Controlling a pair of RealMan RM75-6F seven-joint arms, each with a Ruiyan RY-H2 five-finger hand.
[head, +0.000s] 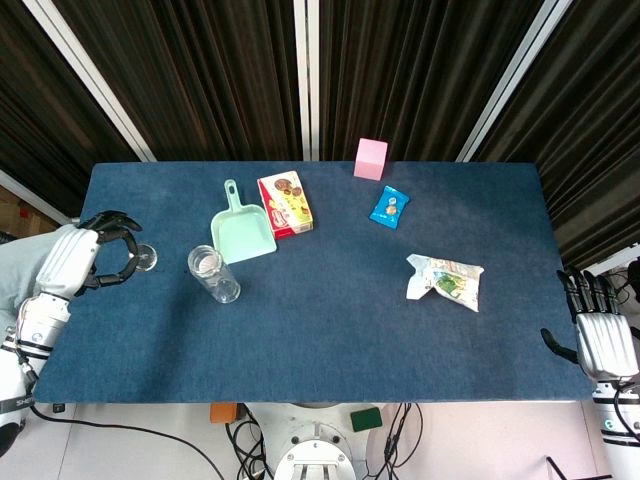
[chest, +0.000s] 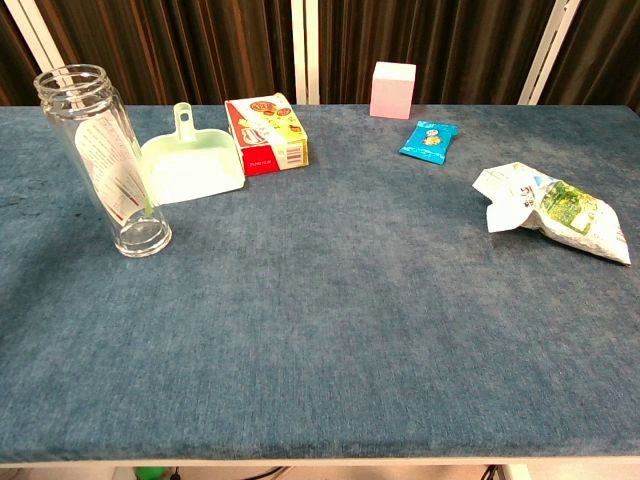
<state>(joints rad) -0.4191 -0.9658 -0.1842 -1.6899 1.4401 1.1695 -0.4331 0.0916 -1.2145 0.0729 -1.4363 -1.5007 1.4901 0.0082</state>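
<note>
Lid (head: 146, 259), a small round clear disc, sits pinched at the fingertips of the left robot hand (head: 78, 258) above the far left edge of the surface (head: 330, 330), well left of the open bottle (head: 213, 274). With so light a pinch at the rim, it could slip and fall off the surface. The right robot hand (head: 598, 335) hangs off the right edge, fingers straight and apart, holding nothing, near the crumpled snack bag (head: 445, 281).

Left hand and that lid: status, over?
Left hand holds the round lid near the table's left edge. Open bottle stands upright to its right, nothing between. Right hand open, off the table.
</note>
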